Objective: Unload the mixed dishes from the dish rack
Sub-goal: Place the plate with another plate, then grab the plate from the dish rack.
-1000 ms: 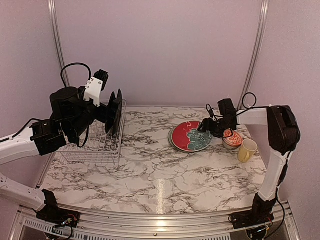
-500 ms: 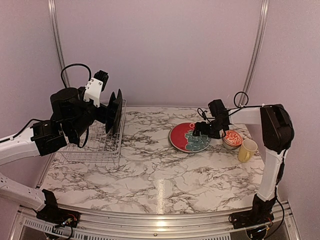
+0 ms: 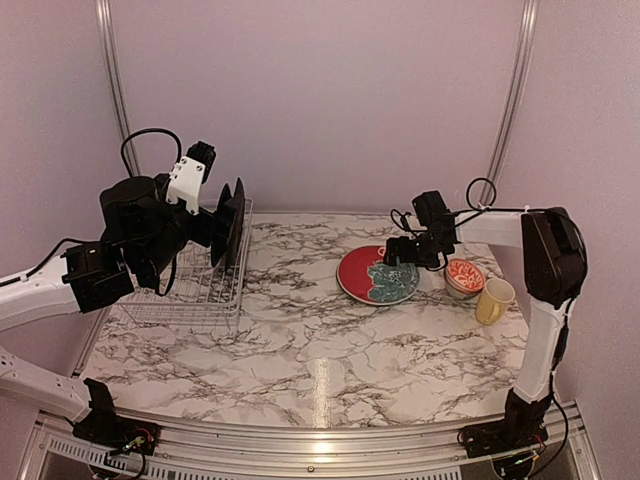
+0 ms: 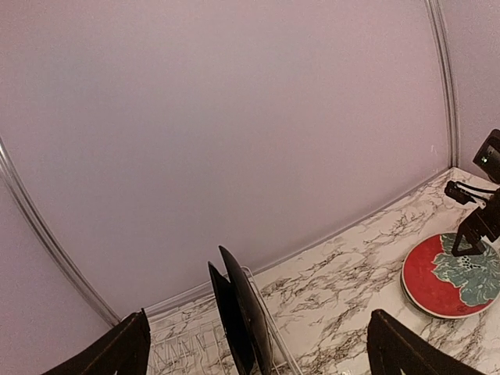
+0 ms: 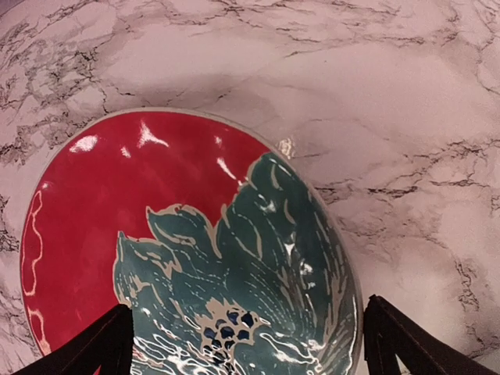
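White wire dish rack (image 3: pixel 190 290) sits at the left edge of the marble table (image 3: pixel 300 360), two black plates (image 4: pixel 242 320) upright at its far end. Left gripper (image 4: pixel 259 332) faces them, jaws fully spread, empty. Red plate with teal leaves (image 3: pixel 375 275) lies flat toward the far right corner, near a red-and-white patterned bowl (image 3: pixel 465 275) and yellow mug (image 3: pixel 493 300). Right gripper (image 5: pixel 248 312) hovers over the plate, jaws fully spread, empty.

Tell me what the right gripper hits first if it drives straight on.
The right gripper would likely meet the round red plate with teal leaves, lying flat directly ahead of its open jaws; the gap between them is unclear.
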`<state>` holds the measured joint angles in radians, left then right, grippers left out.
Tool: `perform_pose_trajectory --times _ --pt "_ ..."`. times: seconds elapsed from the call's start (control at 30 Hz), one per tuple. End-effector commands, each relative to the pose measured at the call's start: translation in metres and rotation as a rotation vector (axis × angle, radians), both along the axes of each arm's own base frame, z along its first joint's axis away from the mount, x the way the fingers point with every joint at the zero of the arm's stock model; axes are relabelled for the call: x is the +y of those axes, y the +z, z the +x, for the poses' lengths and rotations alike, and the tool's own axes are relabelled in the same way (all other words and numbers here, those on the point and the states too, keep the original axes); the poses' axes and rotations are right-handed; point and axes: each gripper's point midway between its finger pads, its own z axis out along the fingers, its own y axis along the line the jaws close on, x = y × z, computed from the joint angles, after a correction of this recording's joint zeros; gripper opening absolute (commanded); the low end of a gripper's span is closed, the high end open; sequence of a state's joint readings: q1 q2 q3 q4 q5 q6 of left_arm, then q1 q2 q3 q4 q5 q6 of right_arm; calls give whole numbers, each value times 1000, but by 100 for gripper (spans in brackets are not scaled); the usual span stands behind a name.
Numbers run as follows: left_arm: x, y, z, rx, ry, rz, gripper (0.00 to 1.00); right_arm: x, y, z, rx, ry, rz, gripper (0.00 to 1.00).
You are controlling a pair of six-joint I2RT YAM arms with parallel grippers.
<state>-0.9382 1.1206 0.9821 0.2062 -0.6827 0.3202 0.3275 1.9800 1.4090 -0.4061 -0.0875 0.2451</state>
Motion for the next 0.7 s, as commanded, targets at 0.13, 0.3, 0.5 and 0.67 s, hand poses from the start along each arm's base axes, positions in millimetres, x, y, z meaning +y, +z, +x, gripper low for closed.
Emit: perform_pose_trajectory --times 0.13,0.3,0.5,0.67 --pt "13 9 0 -32 44 -18 99 8 50 2 -98 7 27 99" --pt "22 12 3 -39 68 -37 99 0 77 -14 -155 7 -14 98" --pt "44 10 21 -17 105 -114 99 17 100 -51 -218 86 122 99" --pt "67 12 37 2 140 -180 99 23 120 -67 -269 138 191 99"
